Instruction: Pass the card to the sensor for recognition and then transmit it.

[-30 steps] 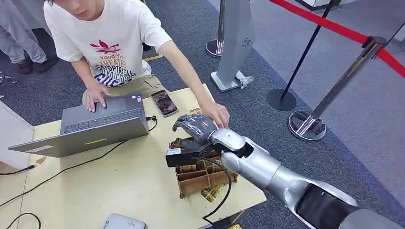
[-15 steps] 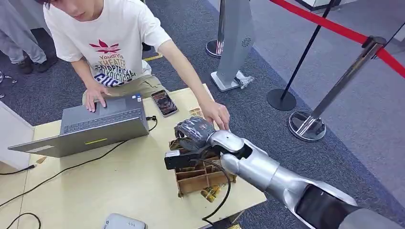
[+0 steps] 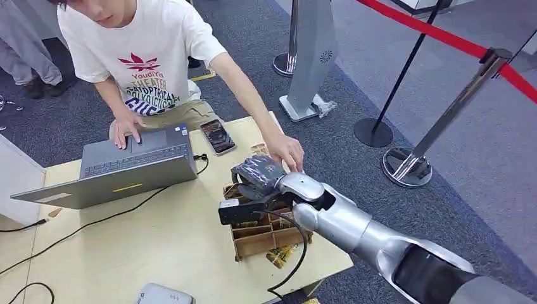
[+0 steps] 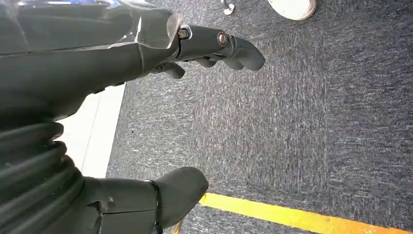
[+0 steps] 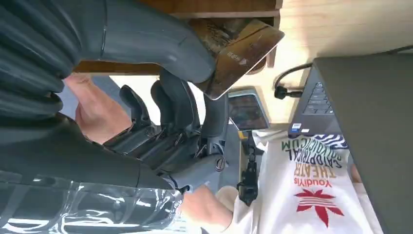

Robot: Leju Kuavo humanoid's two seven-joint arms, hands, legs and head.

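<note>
The card is brown and shiny, and there is one that the right hand holds. The thick thumb presses on one face and the darker fingers press on the other, so the card is pinched between them. Its long side points away from the hand, toward the wooden card box, and the card is tilted, not flat. It sits just above the box. From the head view I cannot see the card, as the right hand hides it.

There is one box with a few slots, on one pale table. There is one grey laptop and one phone on the table too. One person leans over the table, with one hand on the laptop and the other hand just beside the robot's hand.

The left hand hangs over the grey carpet. Its fingers are apart and hold nothing.
</note>
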